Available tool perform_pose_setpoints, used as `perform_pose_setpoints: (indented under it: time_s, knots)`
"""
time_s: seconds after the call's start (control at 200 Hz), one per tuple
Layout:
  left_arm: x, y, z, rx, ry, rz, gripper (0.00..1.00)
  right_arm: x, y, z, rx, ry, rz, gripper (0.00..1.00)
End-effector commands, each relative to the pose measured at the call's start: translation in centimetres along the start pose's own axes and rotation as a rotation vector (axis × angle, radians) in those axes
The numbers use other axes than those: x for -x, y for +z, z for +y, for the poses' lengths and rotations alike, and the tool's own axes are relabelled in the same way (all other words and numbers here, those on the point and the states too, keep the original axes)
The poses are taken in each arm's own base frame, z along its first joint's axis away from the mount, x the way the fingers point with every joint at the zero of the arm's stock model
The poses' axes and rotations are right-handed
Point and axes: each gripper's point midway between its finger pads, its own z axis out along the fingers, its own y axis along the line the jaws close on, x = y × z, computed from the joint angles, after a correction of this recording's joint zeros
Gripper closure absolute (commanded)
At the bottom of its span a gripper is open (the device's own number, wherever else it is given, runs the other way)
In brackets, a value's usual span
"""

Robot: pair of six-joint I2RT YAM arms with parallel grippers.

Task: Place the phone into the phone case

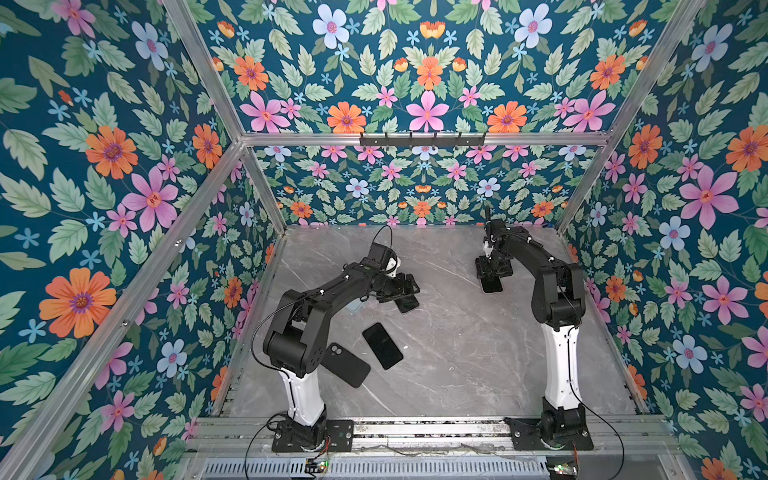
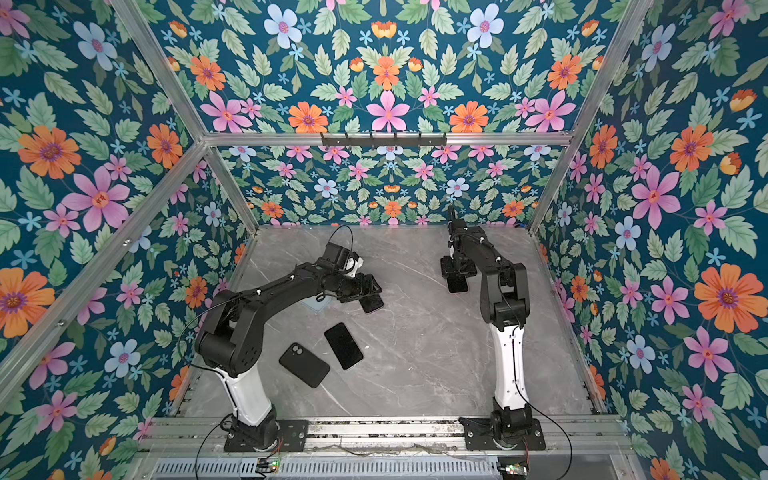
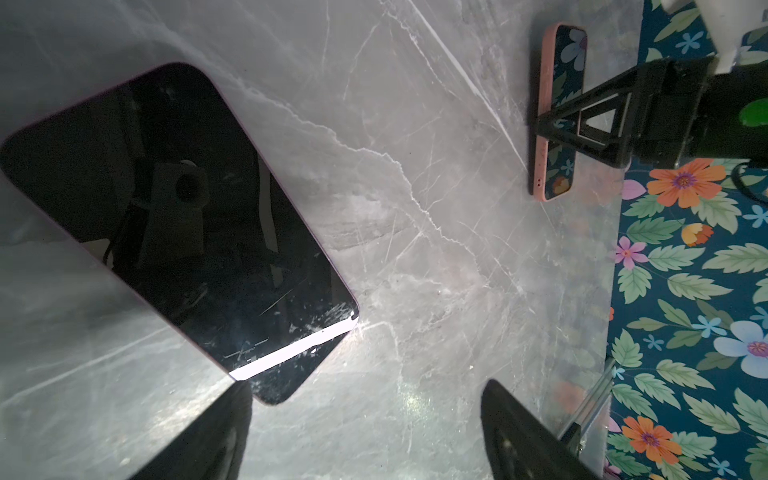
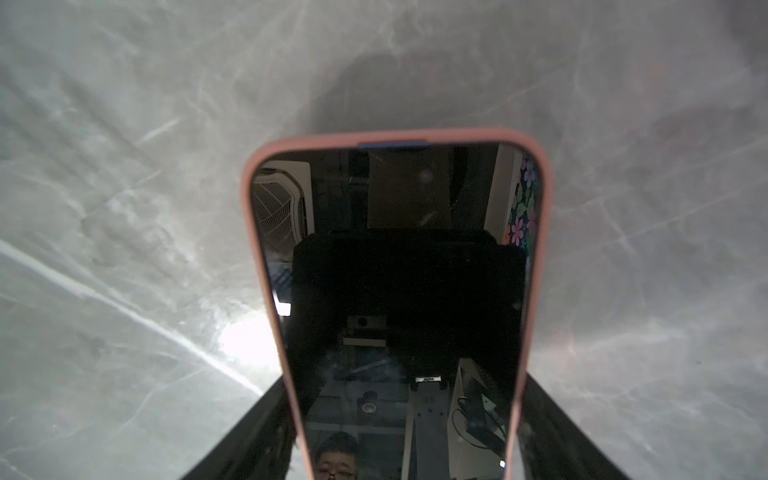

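A phone with a dark screen and a thin purple rim (image 3: pixel 178 232) lies on the marble table (image 1: pixel 457 353), just beyond my left gripper (image 3: pixel 365 399), which is open and holds nothing. In both top views that phone (image 1: pixel 408 303) (image 2: pixel 372 304) pokes out from under the left gripper (image 1: pixel 403 291), next to a pale clear case (image 2: pixel 314 305). My right gripper (image 4: pixel 409 415) is shut across the sides of a phone in a pink case (image 4: pixel 395 270), low on the table at the back right (image 1: pixel 491 284); the same pink-cased phone (image 3: pixel 557 112) shows in the left wrist view.
Near the left arm's base lie a bare black phone (image 1: pixel 382 345) (image 2: pixel 343 345), screen up, and a black case (image 1: pixel 345 365) (image 2: pixel 304 365) with its camera cutout showing. Floral walls enclose the table on three sides. An aluminium rail (image 1: pixel 415 428) runs along the front.
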Motion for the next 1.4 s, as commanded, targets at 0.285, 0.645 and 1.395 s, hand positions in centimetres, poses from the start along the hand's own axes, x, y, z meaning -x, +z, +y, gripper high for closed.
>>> perform_pose_setpoints:
  time_s: [0.285, 0.645, 1.395]
  knots:
    - [-0.2, -0.4, 0.1, 0.000, 0.010, -0.004, 0.12, -0.4, 0.4, -1.1, -0.031, 0.060, 0.010, 0.30]
    - [-0.6, -0.6, 0.6, 0.005, 0.003, -0.006, 0.12, -0.6, -1.8, -1.2, -0.033, 0.053, -0.014, 0.13]
    - [-2.2, -4.2, 7.8, 0.106, -0.162, -0.059, 0.14, -6.6, -5.1, 24.5, 0.148, -0.339, -0.138, 0.17]
